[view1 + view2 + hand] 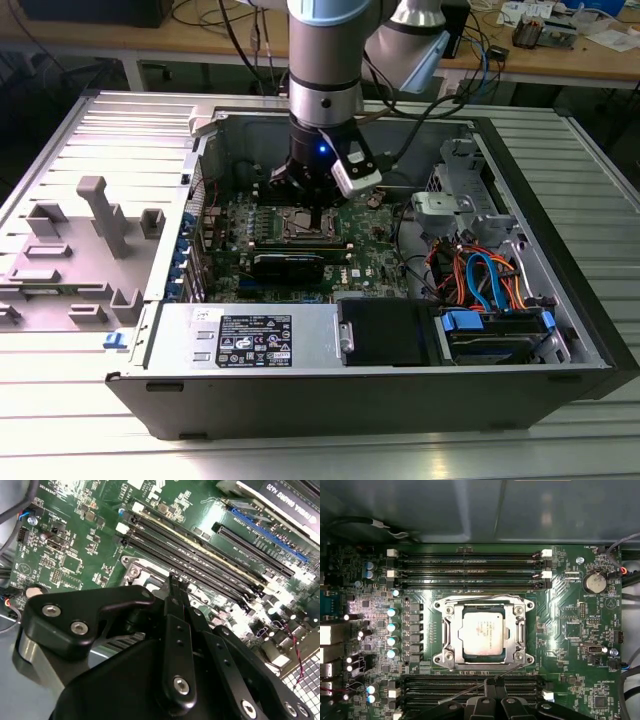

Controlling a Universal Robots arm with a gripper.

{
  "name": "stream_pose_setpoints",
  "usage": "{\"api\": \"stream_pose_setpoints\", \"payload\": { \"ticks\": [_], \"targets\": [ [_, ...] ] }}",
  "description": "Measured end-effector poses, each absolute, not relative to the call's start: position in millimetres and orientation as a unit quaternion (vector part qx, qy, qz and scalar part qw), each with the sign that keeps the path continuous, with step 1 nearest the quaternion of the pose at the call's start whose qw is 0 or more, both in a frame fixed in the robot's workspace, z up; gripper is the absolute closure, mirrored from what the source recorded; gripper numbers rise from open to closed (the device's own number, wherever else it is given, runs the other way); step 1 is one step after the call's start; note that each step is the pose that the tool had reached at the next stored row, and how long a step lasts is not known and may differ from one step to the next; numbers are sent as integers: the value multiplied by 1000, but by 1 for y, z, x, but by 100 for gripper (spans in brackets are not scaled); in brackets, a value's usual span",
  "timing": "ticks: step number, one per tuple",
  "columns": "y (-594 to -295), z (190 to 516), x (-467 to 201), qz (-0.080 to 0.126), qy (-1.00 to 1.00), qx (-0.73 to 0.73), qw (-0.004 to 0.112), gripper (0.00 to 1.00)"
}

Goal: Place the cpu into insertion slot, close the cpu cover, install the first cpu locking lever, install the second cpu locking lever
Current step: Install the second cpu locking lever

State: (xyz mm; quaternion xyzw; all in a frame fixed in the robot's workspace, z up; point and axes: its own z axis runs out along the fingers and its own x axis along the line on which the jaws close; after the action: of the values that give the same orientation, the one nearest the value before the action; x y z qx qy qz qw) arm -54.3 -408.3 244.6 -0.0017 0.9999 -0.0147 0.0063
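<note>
Chip-wise, the cpu [483,633] is already sitting flat in the insertion slot [451,639], silver top facing up, and the cpu cover [520,631] looks folded down around it, its silver frame ringing the chip in the first wrist view. A thin metal lever [482,684] runs slanted along one side of the socket, ending right by the end effector [495,696].

That end effector hangs low over the green motherboard [570,630], just beside the socket, between it and a bank of long black memory slots [470,685]. In the second wrist view its black fingers [176,611] sit pressed together with nothing between them, so closed and not carrying anything as far as I can see.

From the exterior view, the arm [323,60] reaches straight down into the open computer case [400,385], which lies on the ribbed metal tabletop [330,455]. Grey plastic fixtures [100,215] stand on the exterior view's left.
</note>
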Motion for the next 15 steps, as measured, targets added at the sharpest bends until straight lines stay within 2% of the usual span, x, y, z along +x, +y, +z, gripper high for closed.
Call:
{"api": "stream_pose_setpoints", "payload": {
  "ticks": [13, 15],
  "targets": [
    [-409, 245, -56, -15, 1000, -2, 6, 89],
    [-410, 244, -56, -13, 1000, -2, 0, 89]
  ]
}}
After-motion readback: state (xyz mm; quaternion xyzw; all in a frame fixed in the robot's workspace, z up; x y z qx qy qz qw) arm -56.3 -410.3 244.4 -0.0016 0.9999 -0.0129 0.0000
